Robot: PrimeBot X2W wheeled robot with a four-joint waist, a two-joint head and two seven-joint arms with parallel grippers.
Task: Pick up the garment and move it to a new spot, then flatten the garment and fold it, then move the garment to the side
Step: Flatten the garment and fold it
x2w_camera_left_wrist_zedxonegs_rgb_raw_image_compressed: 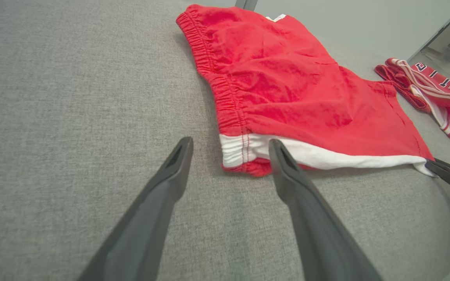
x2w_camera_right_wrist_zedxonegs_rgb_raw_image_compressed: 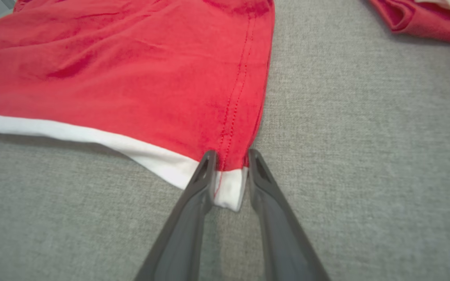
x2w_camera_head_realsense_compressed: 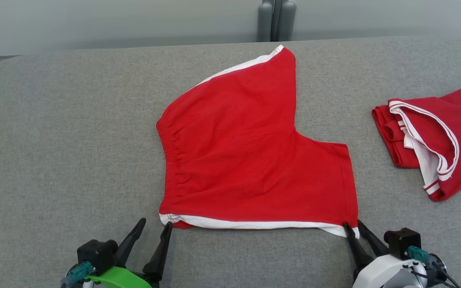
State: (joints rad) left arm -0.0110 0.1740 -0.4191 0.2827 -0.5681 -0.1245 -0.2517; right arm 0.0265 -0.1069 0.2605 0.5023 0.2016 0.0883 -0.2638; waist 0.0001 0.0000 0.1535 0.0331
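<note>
Red shorts (x2w_camera_head_realsense_compressed: 250,160) are lying mostly flat on the bench (x2w_camera_head_realsense_compressed: 74,140), folding not started: left gripper (x2w_camera_head_realsense_compressed: 155,222) jaws are sitting apart by the waistband (x2w_camera_head_realsense_compressed: 168,160), right gripper (x2w_camera_head_realsense_compressed: 353,224) jaws are straddling the hem corner (x2w_camera_right_wrist_zedxonegs_rgb_raw_image_compressed: 229,187), clamp unclear.

This looked like a lab or test room rather than a home; the work surface (x2w_camera_head_realsense_compressed: 54,140) was a broad table covered in plain grey fabric, with rounded corners; behind it stood a bare pale wall (x2w_camera_head_realsense_compressed: 94,20) and grey upright posts (x2w_camera_head_realsense_compressed: 276,20); red shorts (x2w_camera_head_realsense_compressed: 250,152) and a folded red jersey (x2w_camera_head_realsense_compressed: 434,140) lay spread on the fabric like test pieces.
</note>
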